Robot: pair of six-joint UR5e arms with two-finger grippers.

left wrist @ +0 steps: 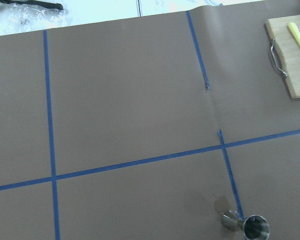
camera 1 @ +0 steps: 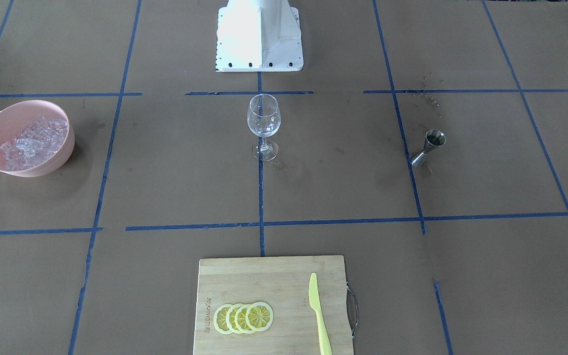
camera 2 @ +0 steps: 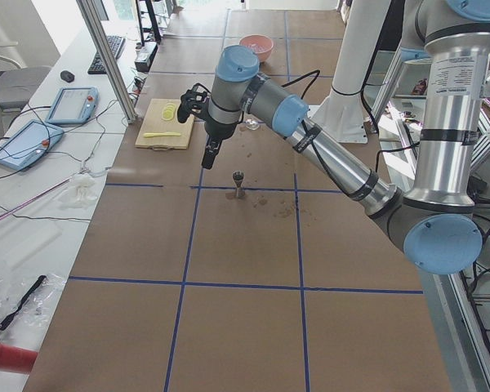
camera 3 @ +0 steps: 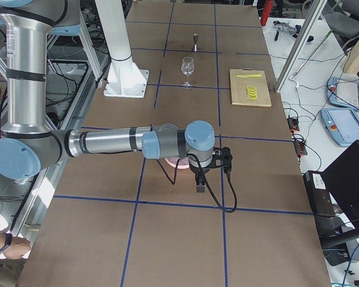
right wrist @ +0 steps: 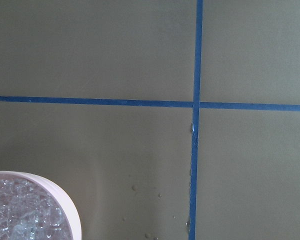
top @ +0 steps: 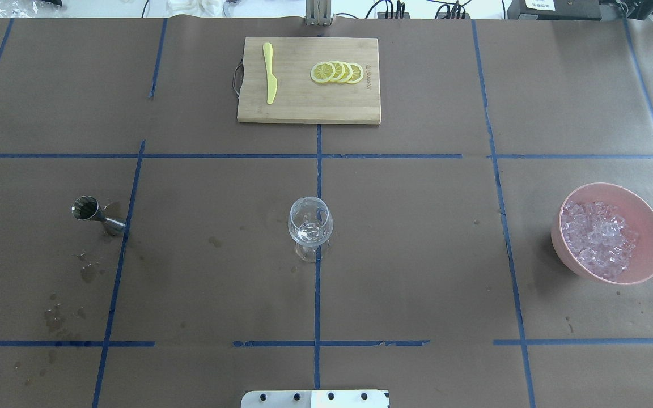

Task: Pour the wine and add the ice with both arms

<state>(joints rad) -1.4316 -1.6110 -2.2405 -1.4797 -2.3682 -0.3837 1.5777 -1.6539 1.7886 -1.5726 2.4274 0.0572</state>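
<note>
in pink bowl (top: 647,218), ice (top: 598,238): sm clear glinty cubes.

The wine glass (top: 310,226) is stood alone at the middle of the worktop (top: 417,255), with bare paper left open on every side. The jigger (top: 85,207) and the pink bowl (top: 647,224) are set well apart from it at either end, and the cutting board (top: 304,105) is kept to the far edge.
</note>
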